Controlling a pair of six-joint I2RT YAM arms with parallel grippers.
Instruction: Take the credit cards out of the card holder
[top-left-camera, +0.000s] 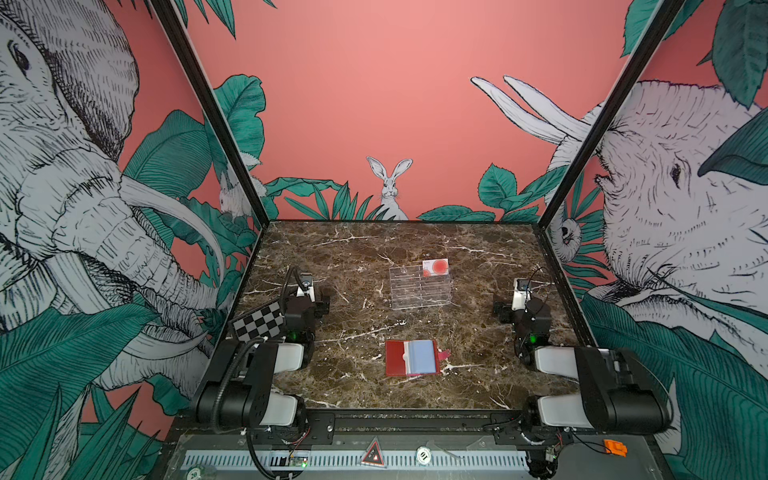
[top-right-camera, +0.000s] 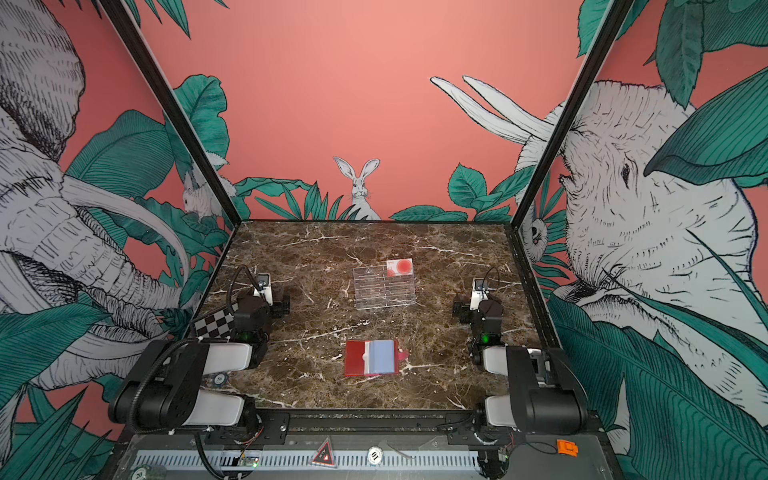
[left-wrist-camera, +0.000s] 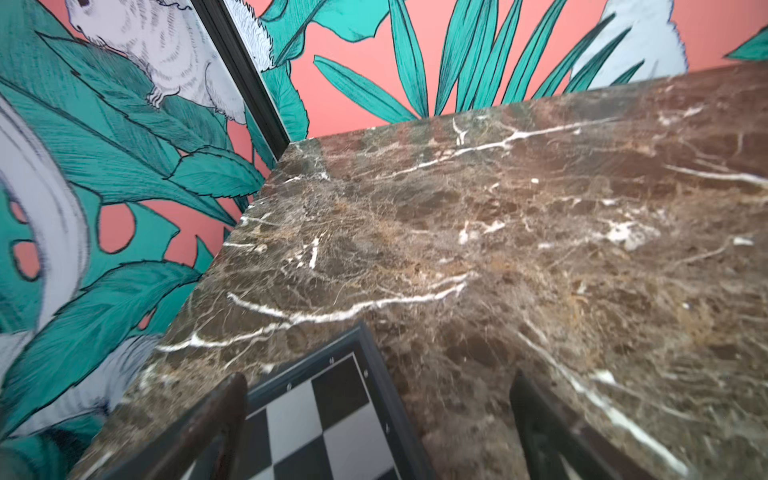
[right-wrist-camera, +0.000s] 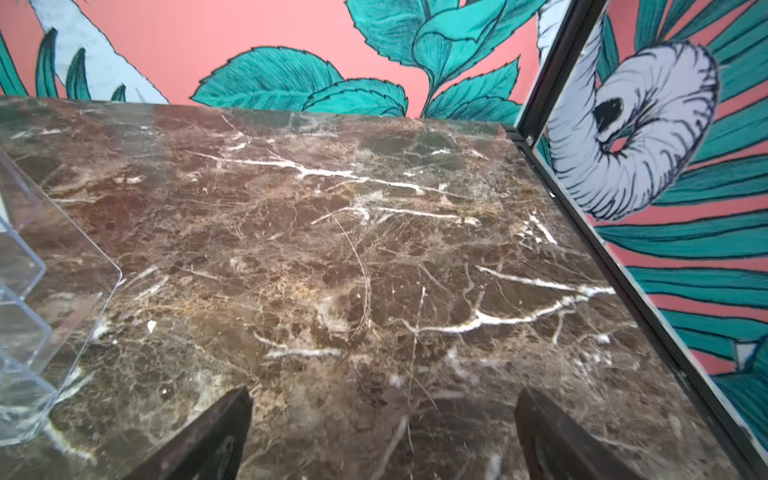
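Observation:
The red card holder (top-left-camera: 395, 358) (top-right-camera: 354, 358) lies open and flat on the marble near the front middle, its snap tab pointing right. A pale blue card (top-left-camera: 420, 356) (top-right-camera: 381, 356) fills its right sleeve. A white card with a red-orange circle (top-left-camera: 435, 267) (top-right-camera: 400, 267) stands in the top tier of the clear acrylic stand (top-left-camera: 419, 291) (top-right-camera: 384, 291). My left gripper (top-left-camera: 323, 306) (top-right-camera: 283, 306) (left-wrist-camera: 378, 419) hovers open at the left, empty. Open and empty too, my right gripper (top-left-camera: 501, 311) (top-right-camera: 460, 309) (right-wrist-camera: 382, 428) sits at the right. Both are far from the holder.
A black-and-white chequered board (top-left-camera: 257, 322) (top-right-camera: 214, 324) (left-wrist-camera: 316, 415) lies under the left gripper at the table's left edge. The stand's corner (right-wrist-camera: 37, 291) shows in the right wrist view. Patterned walls close the left, back and right sides.

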